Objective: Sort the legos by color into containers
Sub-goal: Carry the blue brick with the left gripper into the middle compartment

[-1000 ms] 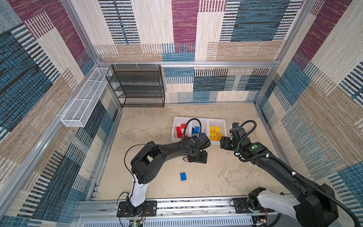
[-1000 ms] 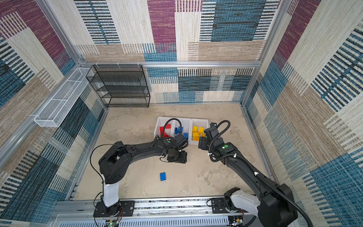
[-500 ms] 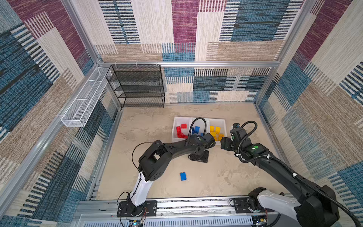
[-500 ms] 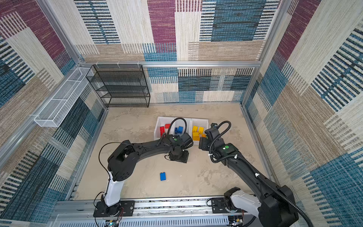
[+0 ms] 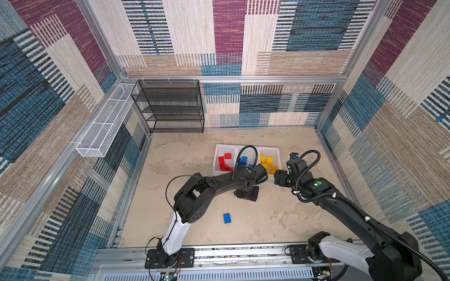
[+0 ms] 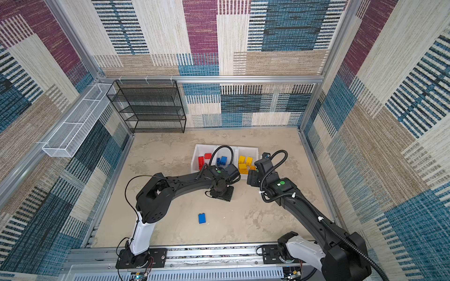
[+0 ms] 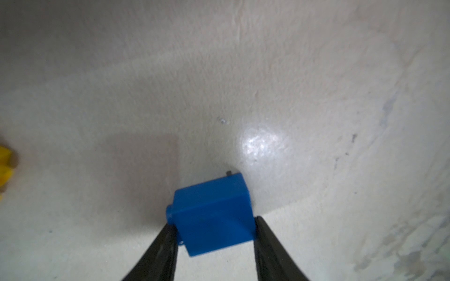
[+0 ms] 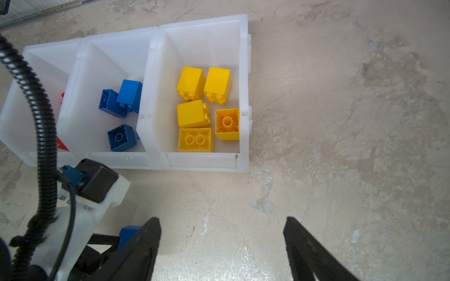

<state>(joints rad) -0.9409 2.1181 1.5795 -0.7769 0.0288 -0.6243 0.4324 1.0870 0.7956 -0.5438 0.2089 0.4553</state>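
My left gripper (image 7: 214,228) points down at the floor just in front of the containers (image 5: 246,148), its fingers pressed against both sides of a small blue lego (image 7: 211,214). In both top views the gripper body (image 5: 246,192) hides that lego. Three white bins stand in a row, with red legos (image 5: 224,163) in the left one, blue legos (image 8: 121,99) in the middle one and yellow legos (image 8: 202,107) in the right one. Another blue lego (image 5: 227,218) lies alone nearer the front. My right gripper (image 8: 222,226) hangs open and empty before the yellow bin.
A black mesh rack (image 5: 170,107) stands at the back left. A white wire basket (image 5: 104,126) hangs on the left wall. The arms' mounting rail (image 5: 219,253) runs along the front edge. My two grippers are close together in front of the bins.
The left gripper's fingers have drawn in onto the small blue lego, and the left arm's elbow has swung to the right. The right arm has hardly moved.
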